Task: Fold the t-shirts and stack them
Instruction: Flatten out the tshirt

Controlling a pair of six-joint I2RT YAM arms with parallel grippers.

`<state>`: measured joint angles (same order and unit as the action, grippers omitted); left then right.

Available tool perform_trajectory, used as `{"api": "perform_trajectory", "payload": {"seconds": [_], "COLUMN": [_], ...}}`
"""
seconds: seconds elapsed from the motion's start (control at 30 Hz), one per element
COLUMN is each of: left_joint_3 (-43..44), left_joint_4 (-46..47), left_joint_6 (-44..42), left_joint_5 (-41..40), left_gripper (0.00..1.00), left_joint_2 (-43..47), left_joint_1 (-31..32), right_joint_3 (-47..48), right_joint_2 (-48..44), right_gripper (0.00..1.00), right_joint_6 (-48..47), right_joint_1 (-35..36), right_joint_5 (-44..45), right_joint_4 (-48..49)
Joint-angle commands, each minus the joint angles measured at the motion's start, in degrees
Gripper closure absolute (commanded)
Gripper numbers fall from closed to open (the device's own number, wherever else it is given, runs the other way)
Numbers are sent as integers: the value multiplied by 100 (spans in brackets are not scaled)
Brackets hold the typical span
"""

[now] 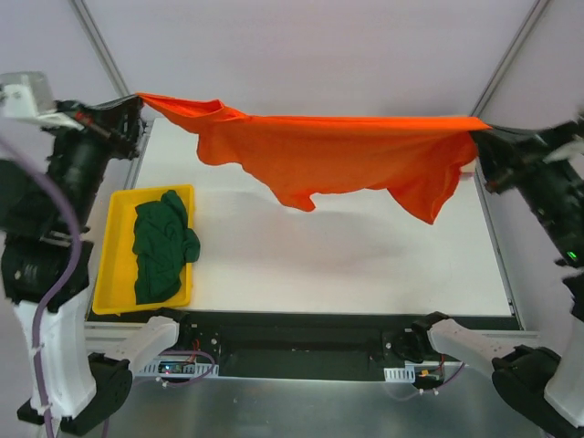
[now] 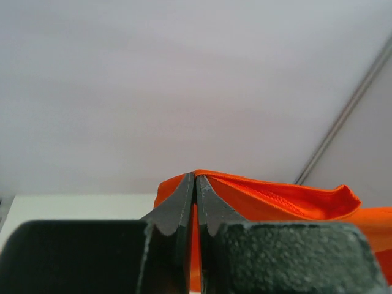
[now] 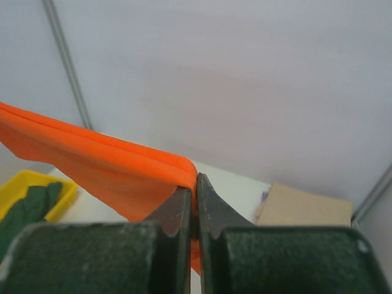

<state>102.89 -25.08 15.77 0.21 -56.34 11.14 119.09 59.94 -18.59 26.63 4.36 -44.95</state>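
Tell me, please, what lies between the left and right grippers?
The orange-red t-shirt, stretched in the air from the left gripper to the right gripper, each shut on an edge; the top external view shows it.

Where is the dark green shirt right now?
In the top view, the dark green shirt lies crumpled in the yellow tray at the table's near-left corner, apart from the held-up orange shirt.

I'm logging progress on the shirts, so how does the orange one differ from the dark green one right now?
The orange t-shirt hangs stretched above the table; the dark green t-shirt lies in the yellow tray. Orange is spread wide, green bunched. The left tool and right tool pinch the orange one's ends; nothing holds the green one. Neither is folded yet.
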Motion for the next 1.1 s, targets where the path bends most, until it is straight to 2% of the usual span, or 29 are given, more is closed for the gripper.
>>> {"api": "perform_trajectory", "payload": {"seconds": [0.0,0.17,0.37,0.53,0.6,0.67,0.73,0.77,0.8,0.83,0.87,0.9,0.93,0.97,1.07], "left_joint_3": [783,1531,1410,515,32,-426,-655,-743,-753,-744,-631,-491,-463,-463,-480], "left_joint_4": [381,390,416,740,986,1224,1225,1207,1155,1076,928,700,602,601,592], "left_joint_6": [-250,-100,-434,-943,-1364,-1524,-1621,-1595,-1595,-1595,-1316,-1192,-1077,-1033,-883], "left_joint_5": [935,1692,1395,631,664,508,113,-176,-179,-135,-205,-266,-319,-380,-487], "left_gripper": [100,100,100,100,100,100,100,89,61,37,16,6,1,1,1], "left_joint_2": [369,255,-447,-1273,-1668,-2229,-2958,-3336,-3775,-4197,-4532,-4849,-5043,-5193,-5344], "left_joint_1": [-50,-50,-50,-50,-50,-50,-50,-50,-41,-41,-33,-33,-33,-33,-33], "right_joint_3": [790,809,143,-1456,-2228,-3238,-4030,-4390,-4681,-4936,-5104,-5132,-5080,-4975,-4519], "right_joint_2": [-395,-676,-659,-432,-160,148,560,832,1070,1377,1649,1983,2317,2599,3312], "right_gripper": [99,99,99,98,96,96,94,92,92,91,80,70,51,39,24], "right_joint_6": [-128,-31,-144,-558,-584,-576,-270,-120,-14,22,126,249,320,347,400], "right_joint_1": [-27,-26,-26,-26,-53,-236,-552,-667,-764,-826,-896,-949,-984,-1002,-1011], "right_joint_5": [-1103,-982,291,1635,2224,2307,1773,1500,1228,1016,884,752,620,558,601], "right_joint_4": [-488,-533,-278,697,1144,1732,2260,2584,2910,3235,3490,3650,3712,3704,3301]}}
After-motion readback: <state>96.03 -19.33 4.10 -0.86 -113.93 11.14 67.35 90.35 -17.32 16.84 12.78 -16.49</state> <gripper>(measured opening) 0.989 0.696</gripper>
